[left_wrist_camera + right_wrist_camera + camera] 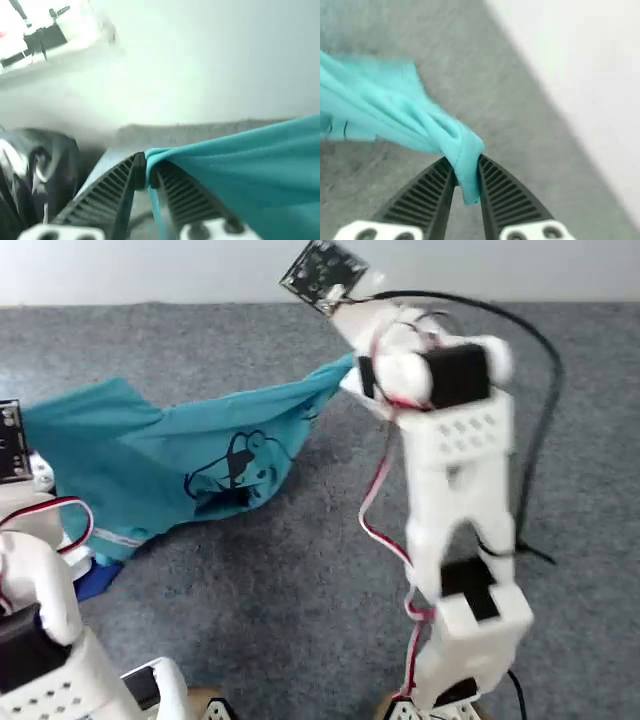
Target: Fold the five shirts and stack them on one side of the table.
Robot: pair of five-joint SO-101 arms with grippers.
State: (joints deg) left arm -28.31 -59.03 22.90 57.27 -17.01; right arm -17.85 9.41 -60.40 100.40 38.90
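A teal shirt (190, 455) with a black print hangs stretched between my two arms above the grey table. My right gripper (465, 172) is shut on a bunched corner of the teal shirt (395, 117), held up at the shirt's far right end (345, 375). My left gripper (146, 172) is shut on another edge of the teal shirt (245, 165) at the left side of the table. The shirt's middle hangs in the air. A bit of blue cloth (95, 580) lies under its lower left edge.
The grey carpet-like table top (300, 610) stretches in front of the shirt and to the right. A pale wall (150, 270) bounds the far edge. The right arm's white body (460, 530) stands tall at centre right, and a dark cable (540, 430) loops beside it.
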